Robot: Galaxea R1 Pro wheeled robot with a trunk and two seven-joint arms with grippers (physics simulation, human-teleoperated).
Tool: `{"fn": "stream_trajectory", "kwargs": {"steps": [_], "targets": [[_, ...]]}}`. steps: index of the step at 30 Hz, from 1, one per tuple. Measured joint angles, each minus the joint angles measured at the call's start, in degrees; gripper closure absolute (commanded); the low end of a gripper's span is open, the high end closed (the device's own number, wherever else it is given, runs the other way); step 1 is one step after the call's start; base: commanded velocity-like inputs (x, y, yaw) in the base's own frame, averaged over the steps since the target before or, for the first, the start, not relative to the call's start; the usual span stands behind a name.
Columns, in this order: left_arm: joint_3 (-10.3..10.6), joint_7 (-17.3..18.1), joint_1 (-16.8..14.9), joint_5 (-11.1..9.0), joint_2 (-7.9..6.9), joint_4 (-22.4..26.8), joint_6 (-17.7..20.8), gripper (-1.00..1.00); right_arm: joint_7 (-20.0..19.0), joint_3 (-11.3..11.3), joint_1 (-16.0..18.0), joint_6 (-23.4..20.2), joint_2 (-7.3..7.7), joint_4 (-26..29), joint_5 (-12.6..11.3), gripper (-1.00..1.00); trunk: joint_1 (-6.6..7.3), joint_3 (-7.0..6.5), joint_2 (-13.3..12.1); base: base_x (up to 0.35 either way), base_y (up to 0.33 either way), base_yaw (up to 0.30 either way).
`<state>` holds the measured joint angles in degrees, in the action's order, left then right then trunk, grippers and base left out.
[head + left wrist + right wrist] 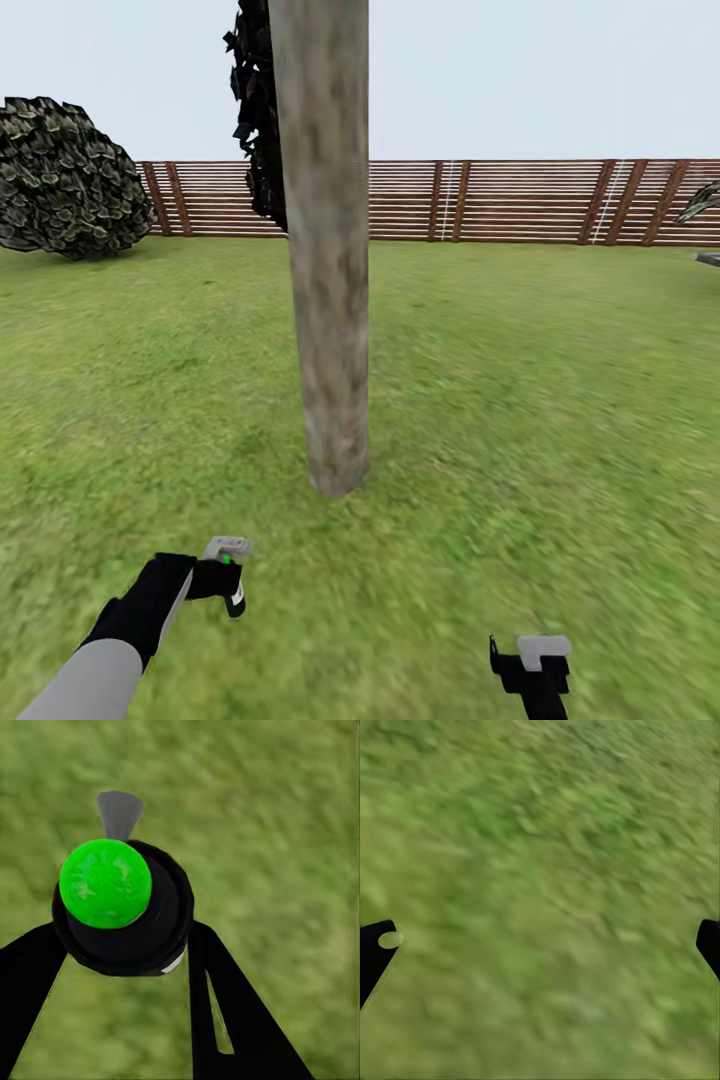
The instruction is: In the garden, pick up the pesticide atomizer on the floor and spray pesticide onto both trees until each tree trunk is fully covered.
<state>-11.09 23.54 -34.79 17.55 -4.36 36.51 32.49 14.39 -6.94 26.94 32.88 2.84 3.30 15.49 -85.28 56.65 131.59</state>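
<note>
Left gripper is closed around the pesticide atomizer, a black canister with a green knob on top and a grey nozzle; in the left wrist view the atomizer sits squeezed between the two black fingers, its green cap facing the camera and its grey nozzle pointing away over the grass. Right gripper hangs low at the right side of the head view with nothing in it; in the right wrist view its two fingertips stand wide apart at either edge of the picture, over bare lawn.

Counted: two grippers, one atomizer, one tree trunk close by, one rounded leafy crown far off to the left by the fence, and one brown slatted fence running across the back of the garden. A second dark mass of leaves hangs just behind the trunk on its left side.

The trunk is thick, beige-grey and mottled, rising upright from the floor straight ahead of the robot, between the two arms. The atomizer is held above the grass, in front of the base of the trunk and a little to its left, apart from it and not touching. No white specks can be made out on the bark.
</note>
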Motion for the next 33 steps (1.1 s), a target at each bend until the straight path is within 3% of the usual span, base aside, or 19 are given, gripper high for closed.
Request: {"fn": "stream_trajectory", "kwargs": {"steps": [6,11,23,33], "targets": [[0.16,-0.01,0.52,0.10,1.74,2.71,0.07,1.00,0.01,0.01,0.00,0.01,-0.15,-0.09,0.07,-1.00,-0.01,0.00,0.00,0.297,-0.135,0.000],[-0.10,0.03,0.78,0.14,1.77,5.14,0.12,1.00,0.01,0.00,0.00,0.01,-0.20,-0.15,0.10,-1.00,-0.01,0.00,0.00,0.280,-0.168,0.000],[0.08,0.06,0.81,0.14,1.76,5.42,0.14,1.00,0.08,0.00,-0.18,0.00,-0.14,-0.13,0.16,-1.00,-0.04,0.00,0.00,0.000,-0.001,-0.004],[0.16,0.07,0.11,-0.03,1.86,5.31,0.17,1.00,0.17,-0.04,-0.19,0.00,-0.11,-0.05,0.16,-1.00,-0.03,0.00,0.00,0.000,0.000,-0.252]]}}
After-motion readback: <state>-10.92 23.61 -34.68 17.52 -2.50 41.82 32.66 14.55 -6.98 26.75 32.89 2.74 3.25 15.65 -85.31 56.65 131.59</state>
